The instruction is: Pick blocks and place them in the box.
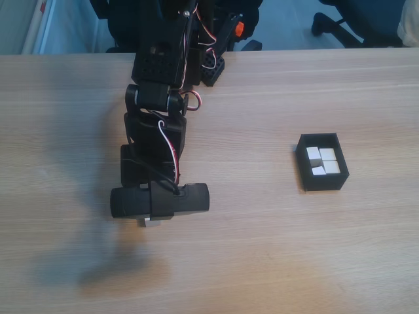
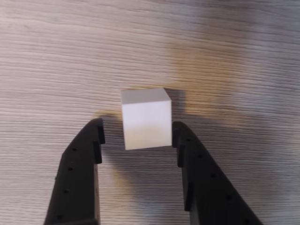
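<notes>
Reaching: arm stretched out over the wooden worktop (image 1: 275, 261) in the fixed view, wrist pointed down at a lone cube on the left side, well apart from the box.
Gripper: gripper (image 2: 137, 133) straddles the white block (image 2: 146, 117) in the wrist view; fingers (image 2: 82, 159) apart, right one touching or just beside the cube's side, left one with a clear gap. Not clamped yet.
Why so: my read, fingers set wide either side so closing takes the cube on two flat opposite faces; block sits slightly off-centre toward the right finger, so it may slide a little as they close.
Block on worktop: resting flat on the wood, upright, plain faces, shadow behind it. In the fixed view only a pale sliver (image 1: 152, 222) shows under the wrist.
Box: black open-topped box (image 1: 323, 181) on the right of the fixed view, near the worktop's middle depth.
Blocks in box: white cubes (image 1: 324, 162) packed together inside, looks like four, touching each other; count not fully sure.
Progress: judging by that, this is likely the last block; grasp step in hand, lift and carry to the box remain.
Writing: no brand, label or text readable on cube, box or arm.
</notes>
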Robot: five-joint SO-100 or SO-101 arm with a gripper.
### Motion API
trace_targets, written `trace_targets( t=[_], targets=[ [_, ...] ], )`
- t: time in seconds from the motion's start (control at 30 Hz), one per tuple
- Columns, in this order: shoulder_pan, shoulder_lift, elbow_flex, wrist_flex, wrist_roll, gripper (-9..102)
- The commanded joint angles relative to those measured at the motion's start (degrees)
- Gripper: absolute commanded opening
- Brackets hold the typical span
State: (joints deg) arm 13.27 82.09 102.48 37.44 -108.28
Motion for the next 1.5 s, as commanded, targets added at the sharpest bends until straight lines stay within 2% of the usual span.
trace_targets(
  t=[0.0, 0.37, 0.43, 0.5, 0.7, 0.87, 1.17, 1.47],
  targets=[
    [-0.26, -0.09, -3.52, -0.79, 0.09, 14],
    [-0.35, -3.16, -6.77, -1.49, 0.00, 12],
    [-0.44, -3.43, -6.94, -1.67, 0.09, 9],
    [-0.62, -3.52, -6.94, -1.85, 0.53, 0],
    [-1.23, -0.88, -4.39, -1.49, 0.62, 0],
    [-3.87, 8.00, 2.99, -2.29, 1.49, 0],
    [-18.90, 31.29, 18.54, -2.55, 11.43, 0],
    [-38.85, 40.69, 20.65, -0.44, 23.12, 0]
  ],
)
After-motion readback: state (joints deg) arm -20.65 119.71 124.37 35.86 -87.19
